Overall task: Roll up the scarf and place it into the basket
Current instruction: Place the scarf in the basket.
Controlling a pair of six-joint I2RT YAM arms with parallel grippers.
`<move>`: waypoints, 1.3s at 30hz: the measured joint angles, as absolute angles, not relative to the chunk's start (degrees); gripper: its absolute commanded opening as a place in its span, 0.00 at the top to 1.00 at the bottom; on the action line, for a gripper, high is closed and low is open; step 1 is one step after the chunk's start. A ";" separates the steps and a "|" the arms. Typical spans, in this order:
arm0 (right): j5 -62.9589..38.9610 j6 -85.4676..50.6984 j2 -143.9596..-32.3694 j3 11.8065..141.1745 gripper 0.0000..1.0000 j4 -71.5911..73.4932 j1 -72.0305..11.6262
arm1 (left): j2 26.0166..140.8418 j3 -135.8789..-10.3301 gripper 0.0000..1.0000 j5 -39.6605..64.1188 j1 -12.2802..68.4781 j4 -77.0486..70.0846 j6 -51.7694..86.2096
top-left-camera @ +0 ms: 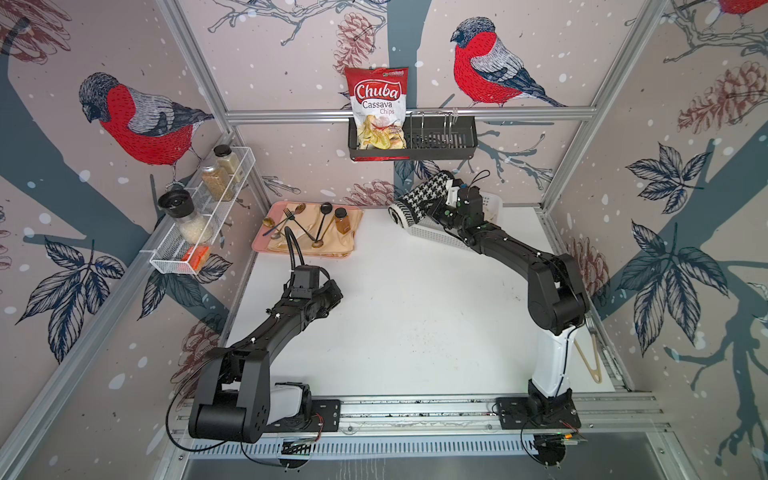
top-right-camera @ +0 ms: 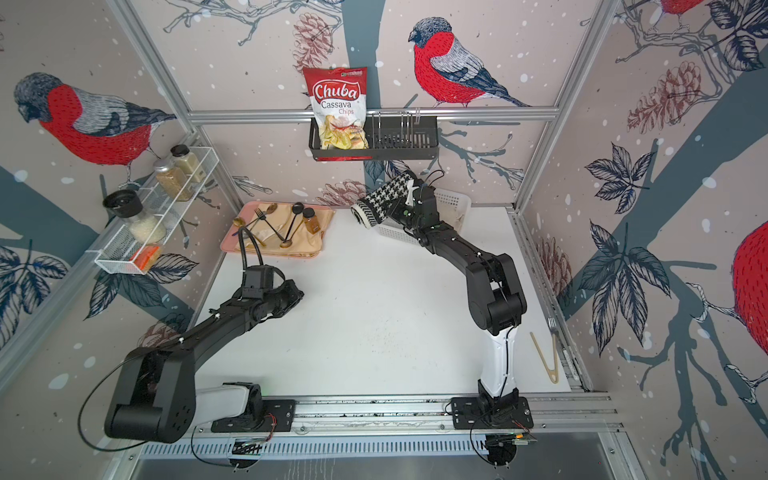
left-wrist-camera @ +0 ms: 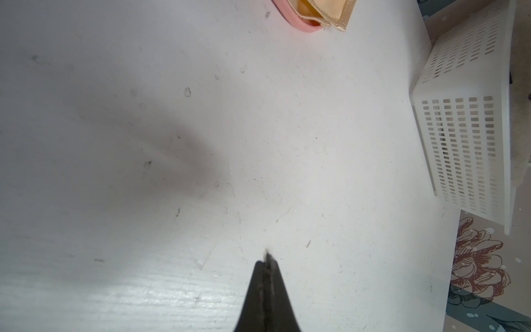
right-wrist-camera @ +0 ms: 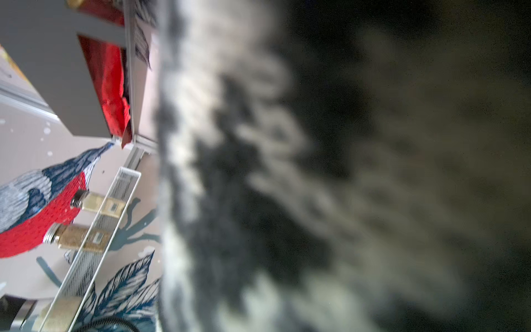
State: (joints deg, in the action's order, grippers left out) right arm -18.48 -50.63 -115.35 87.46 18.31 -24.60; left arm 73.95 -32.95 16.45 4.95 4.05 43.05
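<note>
The scarf, black-and-white houndstooth, is rolled into a thick bundle and held tilted in the air over the near-left corner of the basket. My right gripper is shut on the roll's upper end. In the right wrist view the blurred scarf fills the picture and hides the fingers. The white perforated basket stands at the table's back right and also shows in the left wrist view. My left gripper hovers shut and empty above the bare table at centre left.
A pink tray with a beige cloth, cutlery and a small bottle lies at the back left. A black caddy holding a chips bag hangs on the back wall. A white wire rack with jars hangs left. Wooden tongs lie at the right edge.
</note>
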 measured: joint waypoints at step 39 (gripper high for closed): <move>-0.73 -87.13 -119.52 86.06 0.00 15.84 -21.39 | 71.26 -30.94 1.00 16.67 3.44 4.99 42.41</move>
State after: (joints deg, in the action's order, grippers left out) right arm -0.73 -87.13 -119.52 86.06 15.84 -21.39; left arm 71.26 -30.94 16.67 3.44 4.99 42.41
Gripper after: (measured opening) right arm 0.999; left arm 0.049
